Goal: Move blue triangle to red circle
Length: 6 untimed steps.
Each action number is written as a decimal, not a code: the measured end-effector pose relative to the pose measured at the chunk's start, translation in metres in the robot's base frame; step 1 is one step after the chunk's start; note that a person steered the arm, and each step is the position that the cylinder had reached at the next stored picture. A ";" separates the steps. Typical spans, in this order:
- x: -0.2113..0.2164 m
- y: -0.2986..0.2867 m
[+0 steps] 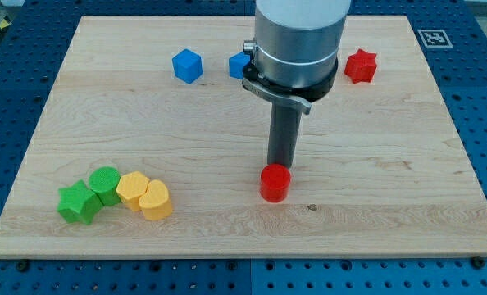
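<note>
The red circle block lies at the lower middle of the wooden board. My tip stands just above it in the view, touching or nearly touching its top edge. A blue block, likely the blue triangle, sits at the view's top middle, partly hidden behind the arm's grey body, so its shape is unclear. It is well above the tip and the red circle.
A blue cube lies at the top, left of the arm. A red star lies at the top right. At the lower left cluster a green star, a green circle, a yellow hexagon and a yellow heart.
</note>
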<state>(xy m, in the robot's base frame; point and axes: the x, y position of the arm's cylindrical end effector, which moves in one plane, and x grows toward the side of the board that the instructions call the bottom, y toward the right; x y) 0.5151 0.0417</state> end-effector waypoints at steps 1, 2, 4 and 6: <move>0.028 0.000; 0.042 0.000; -0.061 0.000; -0.185 0.008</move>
<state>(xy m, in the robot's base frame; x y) 0.3303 0.0500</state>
